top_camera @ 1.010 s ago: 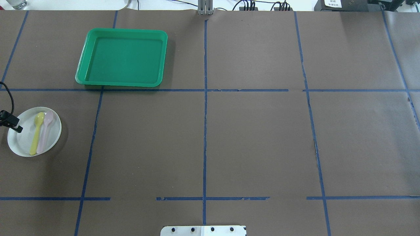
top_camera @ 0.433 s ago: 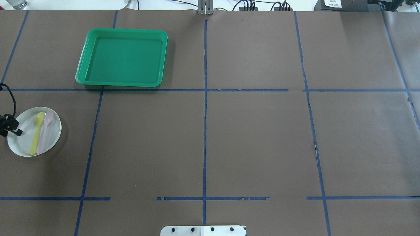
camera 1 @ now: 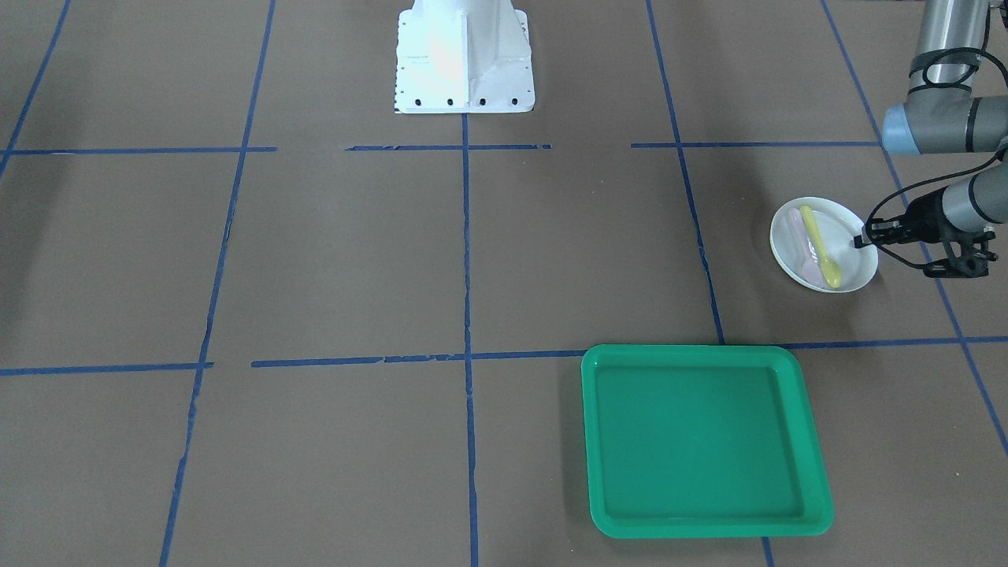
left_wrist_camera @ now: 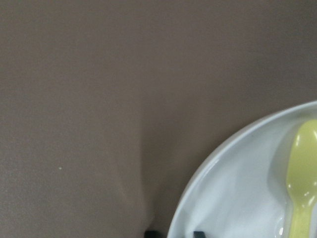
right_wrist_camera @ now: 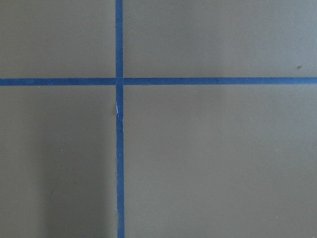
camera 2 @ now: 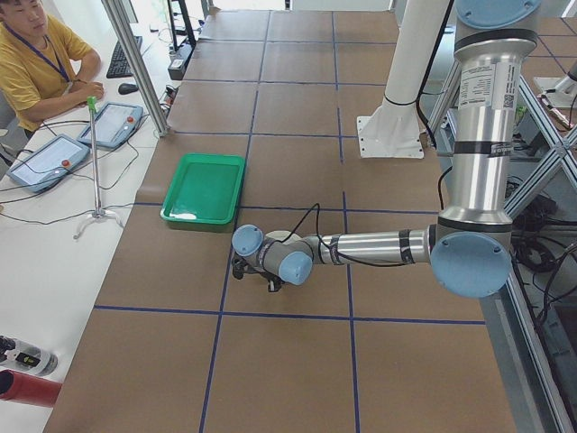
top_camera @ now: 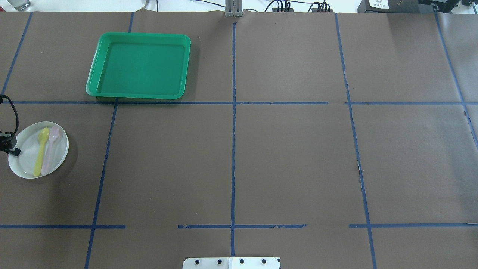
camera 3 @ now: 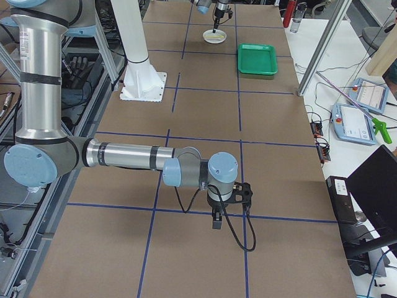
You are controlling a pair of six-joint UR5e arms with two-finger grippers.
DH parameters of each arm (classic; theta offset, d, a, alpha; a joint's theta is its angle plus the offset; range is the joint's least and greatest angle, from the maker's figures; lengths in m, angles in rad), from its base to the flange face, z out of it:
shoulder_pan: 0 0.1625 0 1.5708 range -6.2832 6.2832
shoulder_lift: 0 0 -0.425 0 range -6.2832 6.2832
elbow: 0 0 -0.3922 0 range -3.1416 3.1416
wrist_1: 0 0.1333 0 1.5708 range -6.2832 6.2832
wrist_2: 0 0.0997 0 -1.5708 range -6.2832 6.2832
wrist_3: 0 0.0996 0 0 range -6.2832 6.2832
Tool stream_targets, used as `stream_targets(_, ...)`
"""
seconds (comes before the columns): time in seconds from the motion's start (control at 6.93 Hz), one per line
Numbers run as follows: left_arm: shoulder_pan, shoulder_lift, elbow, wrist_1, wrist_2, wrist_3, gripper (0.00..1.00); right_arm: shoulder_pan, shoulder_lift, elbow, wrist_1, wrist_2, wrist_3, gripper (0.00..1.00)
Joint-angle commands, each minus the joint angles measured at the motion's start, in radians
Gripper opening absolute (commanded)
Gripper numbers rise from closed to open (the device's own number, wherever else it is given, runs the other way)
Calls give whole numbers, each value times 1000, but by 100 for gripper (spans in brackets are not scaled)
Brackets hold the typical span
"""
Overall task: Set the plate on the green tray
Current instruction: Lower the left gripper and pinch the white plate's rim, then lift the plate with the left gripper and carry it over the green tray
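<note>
Your left end effector [top_camera: 15, 151] sits at the plate's [top_camera: 23, 164] outer rim. Its fingers are set narrow, one inside the rim and one outside, and you cannot tell whether they pinch it. The plate lies on the desk [top_camera: 283, 157], well apart from the green tray [top_camera: 142, 67], with a yellow spoon [top_camera: 40, 153] and a pink spoon [top_camera: 50, 153] lying in it side by side. Your right end effector [camera 3: 216, 223] points down near a tape crossing [right_wrist_camera: 119, 81]; whether it is wide or narrow cannot be told.
</note>
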Motion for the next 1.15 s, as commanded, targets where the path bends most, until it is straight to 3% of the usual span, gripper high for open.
stream_targets(0.0,0,0,-6,9,0,6,0,0,0,0,0,0,0,100)
stream_targets(0.87,-1,4,-108,35,-18,5,0,0,0,0,0,0,0,100)
stream_targets(1.01,-1,1,-122,35,-89,5,0,0,0,0,0,0,0,100)
